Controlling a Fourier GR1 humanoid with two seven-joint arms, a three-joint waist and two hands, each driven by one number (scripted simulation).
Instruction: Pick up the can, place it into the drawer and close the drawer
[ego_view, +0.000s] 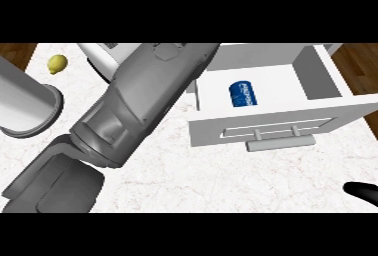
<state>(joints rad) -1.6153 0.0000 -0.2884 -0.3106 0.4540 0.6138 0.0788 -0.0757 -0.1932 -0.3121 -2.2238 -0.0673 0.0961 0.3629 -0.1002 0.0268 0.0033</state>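
The blue can (242, 93) lies on its side inside the open white drawer (325, 75), near the middle of the drawer's floor. The drawer front (214, 132) with its grey bar handle (280, 143) faces the near side of the counter. My left forearm (140, 100) crosses the view from the lower left up to the top edge, just left of the drawer; its hand is out of sight beyond the top edge. Only a black tip of my right hand (363, 192) shows at the lower right edge, well clear of the drawer.
A yellow lemon (57, 63) lies at the back left. A large grey cylindrical vessel (26, 105) stands at the left edge. A white appliance (107, 55) sits behind my left forearm. The counter is white marble (244, 180), with wooden floor at both far corners.
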